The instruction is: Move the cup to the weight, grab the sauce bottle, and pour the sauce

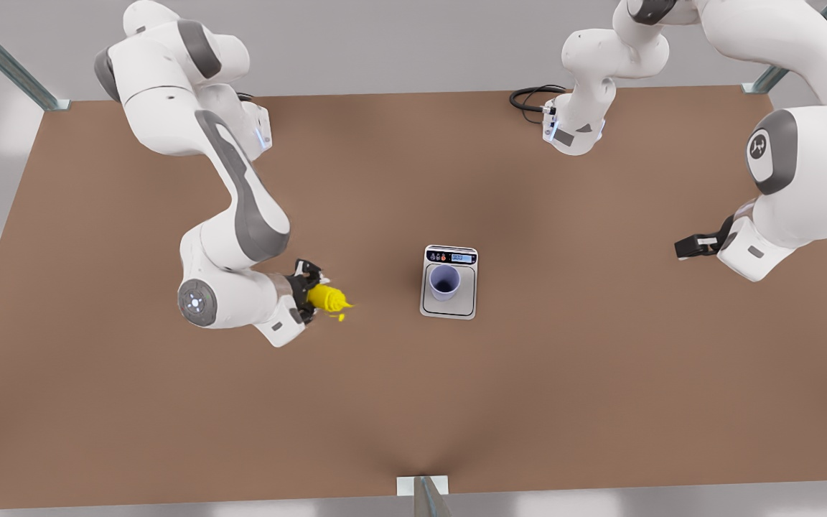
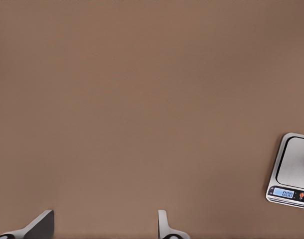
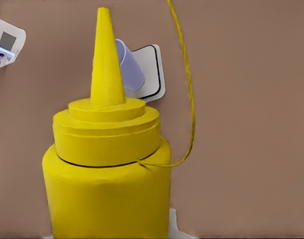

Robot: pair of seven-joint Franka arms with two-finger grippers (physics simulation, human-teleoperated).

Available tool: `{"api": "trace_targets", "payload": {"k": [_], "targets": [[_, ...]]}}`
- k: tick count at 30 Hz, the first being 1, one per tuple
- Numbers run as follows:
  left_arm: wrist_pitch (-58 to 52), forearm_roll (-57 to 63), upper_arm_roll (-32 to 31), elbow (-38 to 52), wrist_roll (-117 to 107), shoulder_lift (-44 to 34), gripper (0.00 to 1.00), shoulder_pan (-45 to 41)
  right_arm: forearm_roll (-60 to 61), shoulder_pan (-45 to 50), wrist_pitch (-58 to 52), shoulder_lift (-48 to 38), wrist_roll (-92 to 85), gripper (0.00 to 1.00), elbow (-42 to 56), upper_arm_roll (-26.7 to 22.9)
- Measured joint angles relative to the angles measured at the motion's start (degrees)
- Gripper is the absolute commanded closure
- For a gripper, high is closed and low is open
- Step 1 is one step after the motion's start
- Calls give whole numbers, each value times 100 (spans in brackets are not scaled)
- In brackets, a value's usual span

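Brightness: even, soft and fairly bright across all views.
Tabletop (image 1: 133, 402): matte brown, no glare; a paler band runs through its middle, with darker patches towards the near edge.
Shadows: faint and diffuse, no hard edges under the arms.
Focus: the sauce bottle (image 3: 109, 169) looks slightly soft close up.
Edges: straight, no visible distortion.

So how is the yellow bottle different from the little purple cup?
The sauce bottle is bright yellow with a pointed nozzle; the cup is lavender-blue with an open top. The bottle is tipped sideways, gripped by the right gripper; the cup stands upright on the weight. The left gripper waits open, apart. Both are small and round-bodied.
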Motion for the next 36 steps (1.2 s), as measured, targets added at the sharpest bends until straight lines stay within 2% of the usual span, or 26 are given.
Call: {"api": "trace_targets", "payload": {"k": [3,6,11,14,25,36], "targets": [[0,0,0,0,0,9,0,0,68,-396,-1,-26,-437,49,-167,153],[9,0,0,8,0,9,0,0,141,-1094,-1,-34,-936,49,-402,611],[9,0,0,9,0,9,0,0,595,-1681,-1,-28,-2352,49,-813,640],[9,0,0,9,0,9,0,-3,657,-2214,-10,-26,-3041,49,-1087,869],[9,0,0,9,1,35,0,0,1764,-3282,8,68,-6429,49,-1966,870],[-1,5,0,7,18,44,0,0,2293,-3842,-271,436,-7441,49,-2227,870]]}}
